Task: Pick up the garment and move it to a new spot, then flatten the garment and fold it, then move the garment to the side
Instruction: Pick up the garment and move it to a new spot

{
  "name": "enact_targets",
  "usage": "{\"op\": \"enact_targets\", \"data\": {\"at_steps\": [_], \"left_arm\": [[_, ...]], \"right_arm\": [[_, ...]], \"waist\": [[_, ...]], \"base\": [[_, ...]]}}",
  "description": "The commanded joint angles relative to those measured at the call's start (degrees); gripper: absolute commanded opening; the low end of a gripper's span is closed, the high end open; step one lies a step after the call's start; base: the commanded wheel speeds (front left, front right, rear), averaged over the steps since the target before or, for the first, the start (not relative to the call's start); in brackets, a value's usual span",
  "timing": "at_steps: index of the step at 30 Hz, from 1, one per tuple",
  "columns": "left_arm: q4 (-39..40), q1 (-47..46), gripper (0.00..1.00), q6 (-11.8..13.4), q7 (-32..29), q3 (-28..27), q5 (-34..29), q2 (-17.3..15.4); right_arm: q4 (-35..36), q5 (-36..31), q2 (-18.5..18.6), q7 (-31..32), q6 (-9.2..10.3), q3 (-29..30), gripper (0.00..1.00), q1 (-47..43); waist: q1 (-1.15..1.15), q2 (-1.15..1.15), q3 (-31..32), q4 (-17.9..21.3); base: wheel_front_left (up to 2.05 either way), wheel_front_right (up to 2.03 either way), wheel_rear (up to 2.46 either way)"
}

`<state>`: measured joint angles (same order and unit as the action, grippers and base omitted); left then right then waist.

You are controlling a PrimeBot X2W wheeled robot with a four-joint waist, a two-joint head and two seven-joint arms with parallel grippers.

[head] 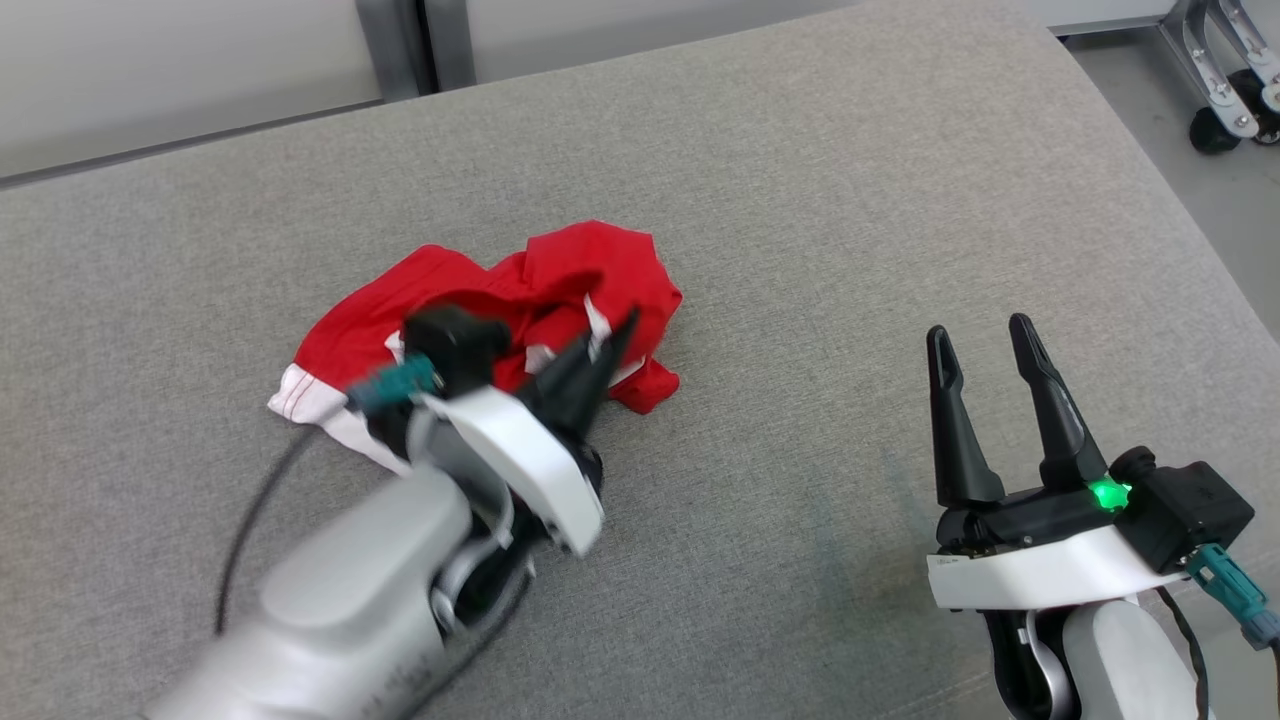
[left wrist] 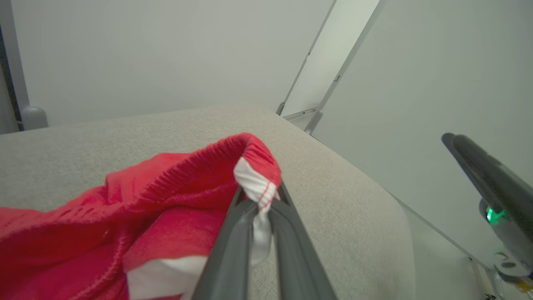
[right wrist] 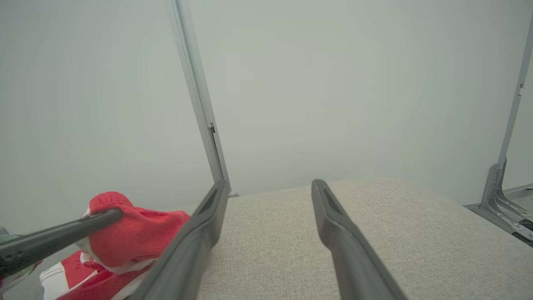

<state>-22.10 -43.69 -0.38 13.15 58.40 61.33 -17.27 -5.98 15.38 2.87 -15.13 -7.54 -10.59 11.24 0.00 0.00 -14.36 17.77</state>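
Observation:
The garment (head: 560, 290) is red with white trim and lies crumpled on the grey cushioned surface (head: 800, 200), left of centre. My left gripper (head: 625, 330) is shut on the garment at a white-trimmed edge, and the left wrist view shows the pinched cloth (left wrist: 260, 187) raised between the dark fingers (left wrist: 237, 233). My right gripper (head: 980, 335) stands open at the lower right, well apart from the garment, nothing between its fingers (right wrist: 208, 216). In the right wrist view the garment (right wrist: 133, 233) hangs at the lower left with the left gripper's finger (right wrist: 62, 235) across it.
The grey surface extends to a rounded edge at the right (head: 1200, 250). A metal frame on casters (head: 1225, 90) stands on the floor at the far right. Pale wall panels with a metal post (right wrist: 200, 104) lie behind the surface.

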Motion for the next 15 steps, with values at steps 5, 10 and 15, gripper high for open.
{"op": "enact_targets", "data": {"at_steps": [5,10,15], "left_arm": [[-6.6,5.4,0.35,-2.6,1.6,1.9,-0.9,5.0],[-5.9,9.8,1.0,-3.2,2.1,-5.8,-6.3,8.1],[0.7,20.1,1.0,-4.0,2.0,-18.4,-15.0,9.4]], "right_arm": [[-0.4,-1.3,0.1,0.0,0.1,-0.2,1.0,-0.5],[-1.5,-3.3,0.0,0.0,0.1,-0.5,1.0,-2.0],[-3.2,-4.8,0.1,0.0,0.1,-1.0,1.0,-4.6]], "waist": [[0.0,0.0,-0.2,-1.9],[0.0,0.0,3.0,-5.6],[0.0,0.0,8.4,-10.9]], "base": [[0.0,0.0,0.0],[0.0,0.0,0.0],[0.0,0.0,0.0]]}}
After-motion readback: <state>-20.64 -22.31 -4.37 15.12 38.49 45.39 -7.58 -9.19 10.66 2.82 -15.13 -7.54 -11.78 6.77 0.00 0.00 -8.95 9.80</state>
